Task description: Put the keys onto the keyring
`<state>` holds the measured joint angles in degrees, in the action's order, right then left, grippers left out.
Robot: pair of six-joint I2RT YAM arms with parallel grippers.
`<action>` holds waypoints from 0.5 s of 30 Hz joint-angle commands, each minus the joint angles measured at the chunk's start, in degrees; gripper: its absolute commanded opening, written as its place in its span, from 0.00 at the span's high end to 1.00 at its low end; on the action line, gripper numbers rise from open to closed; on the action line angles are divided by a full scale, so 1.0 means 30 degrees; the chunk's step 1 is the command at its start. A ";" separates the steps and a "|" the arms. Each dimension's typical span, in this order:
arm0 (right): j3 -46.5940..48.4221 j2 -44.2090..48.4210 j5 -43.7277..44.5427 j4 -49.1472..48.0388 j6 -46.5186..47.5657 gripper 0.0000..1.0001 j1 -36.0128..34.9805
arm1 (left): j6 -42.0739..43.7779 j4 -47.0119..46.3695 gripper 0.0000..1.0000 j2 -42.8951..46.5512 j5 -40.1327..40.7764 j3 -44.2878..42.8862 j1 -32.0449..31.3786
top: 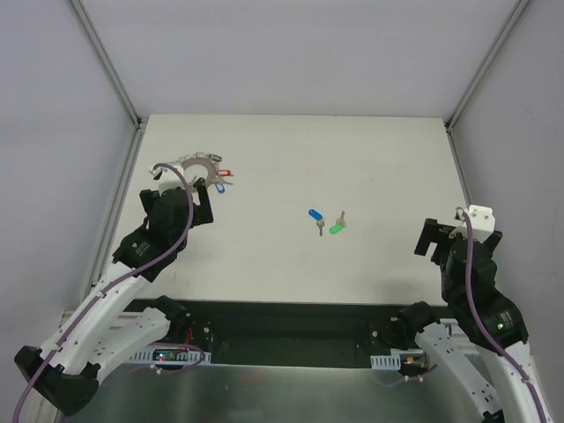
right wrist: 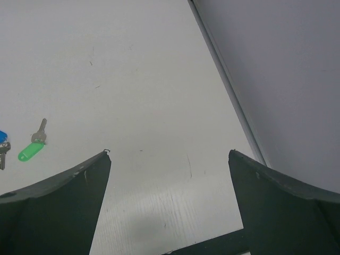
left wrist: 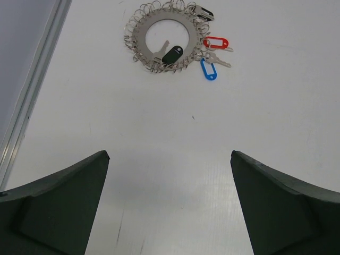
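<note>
The keyring is a wide silvery ring lying flat at the back left of the table, and it shows near the top of the left wrist view. Keys with a red tag, a blue tag and a black tag hang from it. Two loose keys lie mid-table, apart from the ring: one blue-tagged, one green-tagged. The green tag also appears at the left of the right wrist view. My left gripper stands open just in front of the ring. My right gripper is open and empty at the right.
A metal frame rail runs along the table's left edge, close to the ring. Another rail and a grey wall border the right side. The table's near edge lies just ahead of the arm bases.
</note>
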<state>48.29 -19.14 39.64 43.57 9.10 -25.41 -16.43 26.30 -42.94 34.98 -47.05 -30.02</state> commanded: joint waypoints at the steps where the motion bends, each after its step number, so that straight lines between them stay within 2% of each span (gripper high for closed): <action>1: -0.0073 0.0344 0.0496 -0.0286 0.0365 0.04 0.0003 | -0.0151 -0.0184 0.01 -0.1705 0.0179 -0.1308 -0.0101; 6: -0.0452 -0.0125 0.0264 -0.0928 0.0978 0.04 0.0003 | 0.0930 -0.1674 0.01 -0.4900 -0.1431 -0.2362 0.0045; 8: -0.0512 -0.0416 -0.0057 -0.1076 0.1009 0.04 0.0003 | 0.1226 -0.1912 0.01 -0.7008 -0.2311 -0.3615 0.0541; 12: -0.0424 -0.1177 -0.0350 -0.1194 0.0745 0.04 -0.0027 | 0.0996 -0.2029 0.01 -1.0174 -0.4886 -0.5438 0.3056; 13: -0.0395 -0.1325 -0.0496 -0.1136 0.0803 0.04 0.0002 | 0.0819 -0.2059 0.01 -1.1224 -0.5937 -0.5702 0.4282; 15: -0.0453 -0.1618 -0.0498 -0.1135 0.0803 0.04 0.0002 | 0.0874 -0.2118 0.01 -1.2342 -0.6416 -0.6522 0.5432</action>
<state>46.85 -21.82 38.98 42.17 10.59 -25.41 -13.96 21.32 -74.83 22.90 -61.47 -21.06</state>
